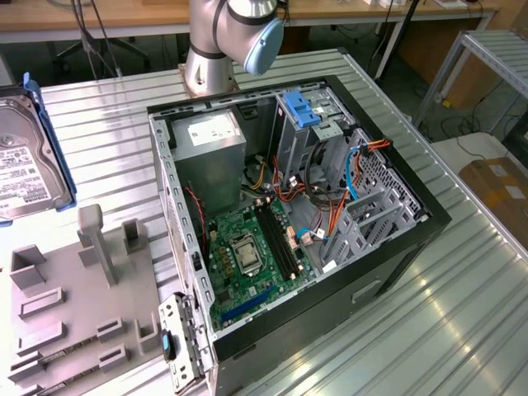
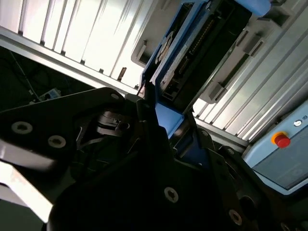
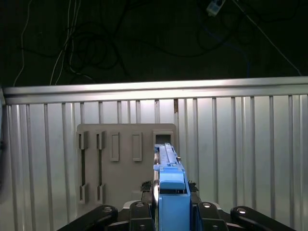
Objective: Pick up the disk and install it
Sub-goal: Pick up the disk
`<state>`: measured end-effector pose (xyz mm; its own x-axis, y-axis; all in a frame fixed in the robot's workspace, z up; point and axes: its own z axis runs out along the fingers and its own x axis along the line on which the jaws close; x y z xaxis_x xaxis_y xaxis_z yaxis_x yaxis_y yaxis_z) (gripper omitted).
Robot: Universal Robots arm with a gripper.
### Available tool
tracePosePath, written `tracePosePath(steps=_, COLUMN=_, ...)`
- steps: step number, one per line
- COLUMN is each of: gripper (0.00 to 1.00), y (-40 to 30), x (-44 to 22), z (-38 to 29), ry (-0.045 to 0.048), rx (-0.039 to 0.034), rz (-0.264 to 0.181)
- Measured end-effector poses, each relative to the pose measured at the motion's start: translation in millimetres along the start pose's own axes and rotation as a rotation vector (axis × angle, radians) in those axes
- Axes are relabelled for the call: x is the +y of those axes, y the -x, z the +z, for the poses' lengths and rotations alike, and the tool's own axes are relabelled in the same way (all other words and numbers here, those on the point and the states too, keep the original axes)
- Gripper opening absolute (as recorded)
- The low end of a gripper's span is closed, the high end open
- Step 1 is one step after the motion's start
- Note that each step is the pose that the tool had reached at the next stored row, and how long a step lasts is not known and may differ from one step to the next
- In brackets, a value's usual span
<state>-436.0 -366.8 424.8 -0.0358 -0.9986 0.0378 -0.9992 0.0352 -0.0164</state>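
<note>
Clamping the disk (image 1: 21, 157) across its flat faces, the gripper (image 3: 171, 211) is holding it edge-on above the grey fixture tray (image 1: 74, 322). It is hanging well apart from the open computer case (image 1: 429, 219), and the grip is probably on the blue rail.

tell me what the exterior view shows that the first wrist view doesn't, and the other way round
Exterior view adds: the open computer case with its motherboard, and the arm's base.
First wrist view adds: the gripper, its jaws shut on the blue rail of the disk, and dark cables beyond the table edge.
Shared: the disk, the grey fixture plate and the ribbed metal table.
</note>
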Motion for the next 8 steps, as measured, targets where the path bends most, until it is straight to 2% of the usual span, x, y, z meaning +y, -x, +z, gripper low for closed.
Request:
tracePosePath(steps=4, gripper=0.37, y=-0.3, x=-0.2, z=-8.8, ry=0.0, rx=0.0, rz=0.0)
tracePosePath(steps=8, gripper=0.37, y=-1.0, x=-0.4, z=-26.0, ry=-0.0001, rx=0.0006, rz=0.0)
